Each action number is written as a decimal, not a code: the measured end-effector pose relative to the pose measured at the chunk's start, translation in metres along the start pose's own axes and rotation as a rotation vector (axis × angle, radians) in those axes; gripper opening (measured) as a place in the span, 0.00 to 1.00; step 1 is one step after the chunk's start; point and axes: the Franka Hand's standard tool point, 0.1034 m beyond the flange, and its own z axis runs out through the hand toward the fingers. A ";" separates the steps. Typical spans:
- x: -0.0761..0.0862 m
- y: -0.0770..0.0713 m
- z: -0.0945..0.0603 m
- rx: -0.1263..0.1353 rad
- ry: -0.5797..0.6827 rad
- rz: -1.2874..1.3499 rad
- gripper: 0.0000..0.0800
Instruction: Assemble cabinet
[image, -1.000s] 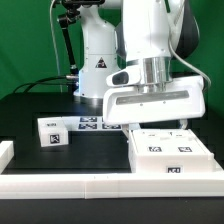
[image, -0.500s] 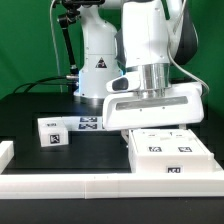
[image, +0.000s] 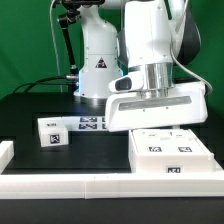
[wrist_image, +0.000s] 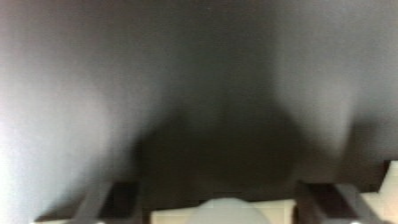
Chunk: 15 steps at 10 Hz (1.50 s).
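Note:
The cabinet (image: 172, 152) is a big white box with tags on top, lying at the exterior view's right near the front. A smaller white tagged block (image: 52, 132) stands apart on the left. My gripper (image: 160, 128) is lowered just behind the cabinet's back edge, and the cabinet hides the fingertips there. In the wrist view, my gripper (wrist_image: 222, 212) shows two dark fingers (wrist_image: 118, 200) set far apart. A pale white surface (wrist_image: 217, 208) lies low between them, and nothing is held. The rest of that view is a dark blur.
The marker board (image: 90, 124) lies flat behind the small block. A long white rail (image: 100, 186) runs along the table's front edge, with a short white piece (image: 5, 152) at the far left. The robot base (image: 95, 60) stands at the back.
My hand has drifted a little to the exterior view's right behind the cabinet. The cabinet and the small block have not moved.

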 end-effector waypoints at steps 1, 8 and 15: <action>0.000 0.001 0.000 -0.001 -0.001 0.000 0.31; 0.001 0.002 -0.009 -0.001 -0.026 0.000 0.27; 0.023 -0.011 -0.085 0.011 -0.115 0.011 0.27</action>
